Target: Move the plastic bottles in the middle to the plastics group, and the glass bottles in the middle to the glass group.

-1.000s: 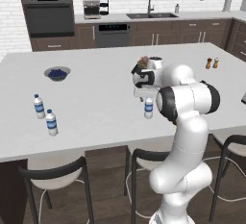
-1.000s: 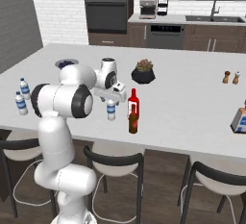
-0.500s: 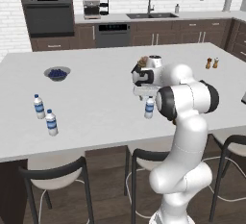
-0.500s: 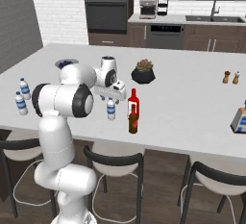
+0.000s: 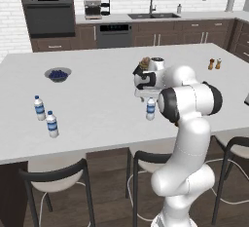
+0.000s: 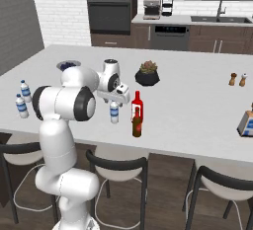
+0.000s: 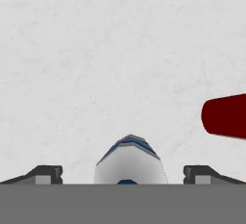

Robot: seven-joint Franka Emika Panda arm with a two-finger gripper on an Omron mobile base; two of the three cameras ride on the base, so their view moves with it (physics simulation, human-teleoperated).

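Note:
A small clear plastic bottle (image 5: pixel 151 109) (image 6: pixel 114 112) with a blue label stands in the middle of the white island. My gripper (image 5: pixel 146 94) (image 6: pixel 116 97) hangs open directly over it. In the hand view the bottle top (image 7: pixel 129 160) sits between the two fingertips (image 7: pixel 45 174), apart from both. Just right of it stand the red glass bottle (image 6: pixel 138 106) (image 7: pixel 225 115) and a dark brown bottle (image 6: pixel 137 123). The plastics group (image 5: pixel 45 116) (image 6: pixel 22 98), two like water bottles, is at the island's left end. Two tiny brown salt and pepper mills stand far right.
A dark potted plant (image 6: pixel 147 74) sits just behind the hand. A bowl of blue fruit (image 5: pixel 58 74) is at the back left. A small box (image 6: pixel 245 121) stands at the right edge. Stools (image 6: pixel 118 167) line the near side of the island (image 5: pixel 97 123).

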